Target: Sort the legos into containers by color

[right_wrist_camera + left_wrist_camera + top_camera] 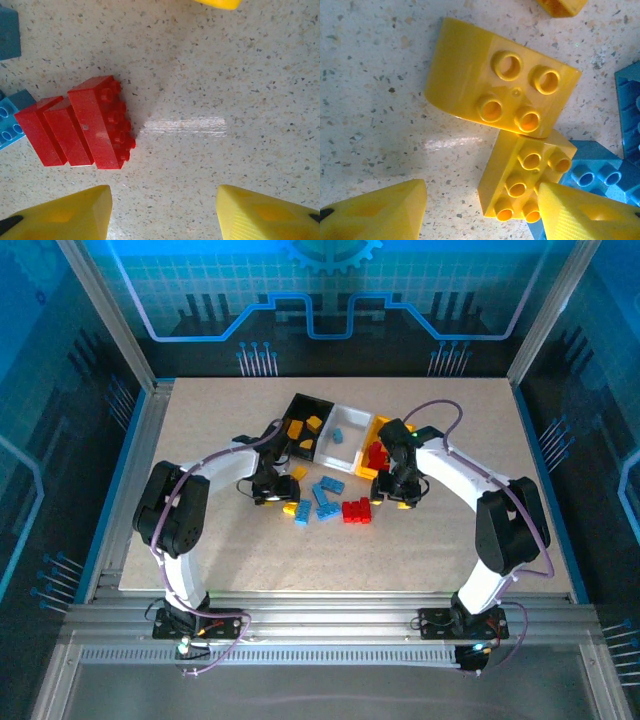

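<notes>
Legos (500, 85) of glossy studded plastic on speckled tabletop (225, 75)

The speckled table (200, 540) holds a black bin (312, 402), white bin (348, 420) and yellow bin (378, 423), upper middle. Loose legos (327, 502) lie just below.

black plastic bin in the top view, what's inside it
The black open-top plastic bin holds about three yellow-orange studded bricks. Its near-left corner sits behind the left arm's wrist, so anything lying there is hidden.
</notes>
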`<state>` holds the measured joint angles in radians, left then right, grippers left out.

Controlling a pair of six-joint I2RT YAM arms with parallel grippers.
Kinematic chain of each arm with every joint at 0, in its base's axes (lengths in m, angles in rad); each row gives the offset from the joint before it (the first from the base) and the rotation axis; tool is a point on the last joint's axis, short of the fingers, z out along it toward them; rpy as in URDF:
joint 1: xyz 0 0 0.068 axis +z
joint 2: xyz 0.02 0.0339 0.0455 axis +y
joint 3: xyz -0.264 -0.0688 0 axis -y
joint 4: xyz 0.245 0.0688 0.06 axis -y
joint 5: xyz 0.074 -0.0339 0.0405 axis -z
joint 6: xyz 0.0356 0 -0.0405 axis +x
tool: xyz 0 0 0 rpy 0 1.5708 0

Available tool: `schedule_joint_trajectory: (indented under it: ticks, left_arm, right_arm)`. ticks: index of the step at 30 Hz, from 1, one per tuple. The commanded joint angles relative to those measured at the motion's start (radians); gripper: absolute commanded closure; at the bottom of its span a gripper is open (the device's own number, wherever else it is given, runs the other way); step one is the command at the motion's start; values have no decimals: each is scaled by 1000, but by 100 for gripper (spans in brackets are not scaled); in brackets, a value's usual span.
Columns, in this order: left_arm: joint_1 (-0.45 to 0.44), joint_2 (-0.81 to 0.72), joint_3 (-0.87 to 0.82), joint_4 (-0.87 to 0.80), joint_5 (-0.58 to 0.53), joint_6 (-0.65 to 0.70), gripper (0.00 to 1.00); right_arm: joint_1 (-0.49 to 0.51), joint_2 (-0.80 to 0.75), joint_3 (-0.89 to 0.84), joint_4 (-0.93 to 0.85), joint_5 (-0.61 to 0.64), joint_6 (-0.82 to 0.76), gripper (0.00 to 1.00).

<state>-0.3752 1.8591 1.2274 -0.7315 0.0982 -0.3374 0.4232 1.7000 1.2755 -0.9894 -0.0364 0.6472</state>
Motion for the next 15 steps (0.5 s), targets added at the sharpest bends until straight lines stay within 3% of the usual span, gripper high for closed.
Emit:
schedule_joint_trajectory:
  ticks: [1, 8, 15]
  left_arm:
    - [-9, 16, -46, -55, -65, 6, 38]
    - [-7, -156, -215, -78, -106, -37, 38]
    - [-5, -307, -256, -85, -92, -71, 37]
  right_arm:
    - [24, 18, 13, -1, 19, -14, 41]
    - [71, 115, 66, 14, 28, -42, 41]
    - [88, 244, 164, 23, 15, -67, 44]
